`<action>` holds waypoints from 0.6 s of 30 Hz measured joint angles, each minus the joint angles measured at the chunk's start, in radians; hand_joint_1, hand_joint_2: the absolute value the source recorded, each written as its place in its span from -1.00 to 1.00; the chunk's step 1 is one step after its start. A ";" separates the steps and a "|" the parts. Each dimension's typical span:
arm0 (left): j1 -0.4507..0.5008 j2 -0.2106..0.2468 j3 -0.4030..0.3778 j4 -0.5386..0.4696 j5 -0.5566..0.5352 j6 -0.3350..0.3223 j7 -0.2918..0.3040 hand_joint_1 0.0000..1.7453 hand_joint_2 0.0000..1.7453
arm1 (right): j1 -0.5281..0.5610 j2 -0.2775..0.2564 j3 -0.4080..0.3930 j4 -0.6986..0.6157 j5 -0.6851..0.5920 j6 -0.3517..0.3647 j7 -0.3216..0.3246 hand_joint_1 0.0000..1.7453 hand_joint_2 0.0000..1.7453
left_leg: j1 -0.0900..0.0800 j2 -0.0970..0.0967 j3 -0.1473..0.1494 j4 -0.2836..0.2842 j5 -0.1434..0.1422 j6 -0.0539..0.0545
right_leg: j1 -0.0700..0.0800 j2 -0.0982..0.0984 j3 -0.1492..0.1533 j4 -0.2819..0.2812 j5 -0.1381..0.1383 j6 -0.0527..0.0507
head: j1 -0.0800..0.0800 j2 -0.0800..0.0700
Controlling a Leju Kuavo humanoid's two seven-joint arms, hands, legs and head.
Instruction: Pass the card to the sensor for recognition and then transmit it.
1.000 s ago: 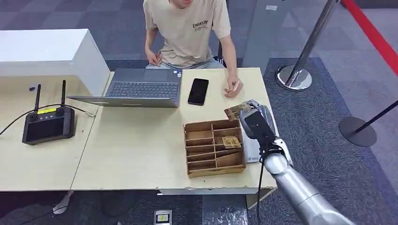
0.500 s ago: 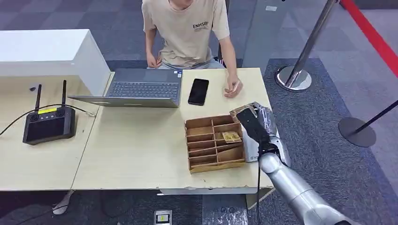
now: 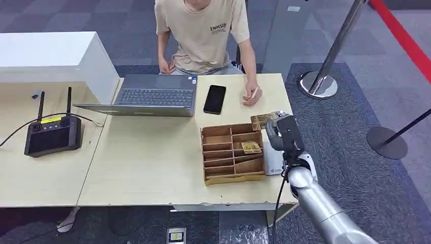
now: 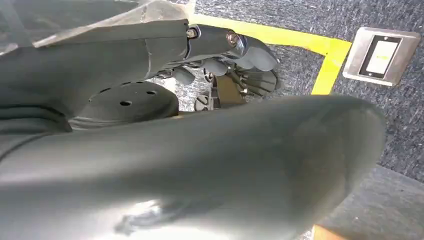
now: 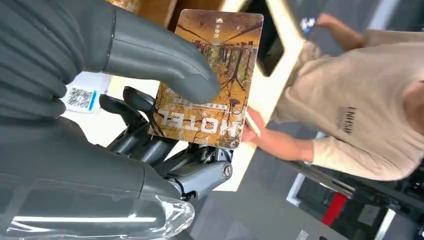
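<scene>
Right hand [image 3: 282,133] pinching card [image 5: 210,80] between thumb and fingers, holding it above white sensor pad [image 3: 273,161] beside wooden organiser [image 3: 233,153]. Scan step seemingly under way. Next: handing card to seated person [image 3: 204,31].

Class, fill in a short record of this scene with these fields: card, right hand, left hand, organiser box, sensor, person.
card: hotel card pinched in the right hand, lifted beside the box
right hand: thumb presses on the card face
left hand: left hand hangs over grey carpet, fingers curled, holding nothing
organiser box: wooden box with dividers, another card in one compartment
sensor: white pad beside the box
person: seated person across the table, hand resting by the phone
</scene>
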 joint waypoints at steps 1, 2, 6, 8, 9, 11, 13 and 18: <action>0.000 0.000 0.000 0.000 0.000 0.000 -0.001 -1.00 -1.00 | 0.003 0.000 -0.006 -0.010 -0.019 0.004 -0.006 1.00 1.00 | 0.000 0.000 0.000 0.000 0.000 0.000 | 0.000 0.000 0.000 0.000 0.000 0.000 | 0.000 0.000; 0.000 0.000 0.000 0.000 0.000 0.000 -0.002 -1.00 -1.00 | 0.007 -0.001 -0.011 -0.022 -0.035 0.007 -0.012 1.00 1.00 | 0.000 0.000 0.000 0.000 0.000 0.000 | 0.000 0.000 0.000 0.000 0.000 0.000 | 0.000 0.000; 0.000 0.000 0.000 0.001 0.003 0.000 -0.002 -1.00 -1.00 | 0.030 -0.005 -0.024 -0.080 -0.088 0.015 -0.034 1.00 1.00 | 0.000 0.000 0.000 0.000 0.000 0.000 | 0.000 0.000 0.000 0.000 0.000 0.000 | 0.000 0.000; 0.000 0.000 0.000 0.001 0.006 0.002 -0.002 -1.00 -1.00 | 0.043 -0.008 -0.029 -0.111 -0.093 0.006 -0.034 1.00 1.00 | 0.000 0.000 0.000 0.000 0.000 0.000 | 0.000 0.000 0.000 0.000 0.000 0.000 | 0.000 0.000; 0.000 0.000 0.000 0.001 0.007 0.002 -0.002 -1.00 -1.00 | 0.049 -0.010 -0.031 -0.128 -0.091 -0.001 -0.034 1.00 1.00 | 0.000 0.000 0.000 0.000 0.000 0.000 | 0.000 0.000 0.000 0.000 0.000 0.000 | 0.000 0.000; 0.000 0.000 0.000 0.001 0.012 0.003 -0.003 -1.00 -1.00 | 0.062 -0.014 -0.035 -0.155 -0.059 -0.030 -0.013 1.00 1.00 | 0.000 0.000 0.000 0.000 0.000 0.000 | 0.000 0.000 0.000 0.000 0.000 0.000 | 0.000 0.000; 0.001 -0.001 0.002 0.001 0.019 0.004 -0.006 -1.00 -1.00 | 0.080 -0.023 -0.035 -0.186 0.028 -0.085 0.034 1.00 1.00 | 0.000 0.000 0.000 0.000 0.000 0.000 | 0.000 0.000 0.000 0.000 0.000 0.000 | 0.000 0.000; 0.001 -0.003 0.006 0.002 0.030 0.011 -0.009 -1.00 -1.00 | 0.144 -0.045 -0.038 -0.254 0.235 -0.148 0.162 1.00 1.00 | 0.000 0.000 -0.001 0.000 0.000 0.000 | 0.000 0.000 0.000 0.000 0.000 0.000 | 0.000 0.000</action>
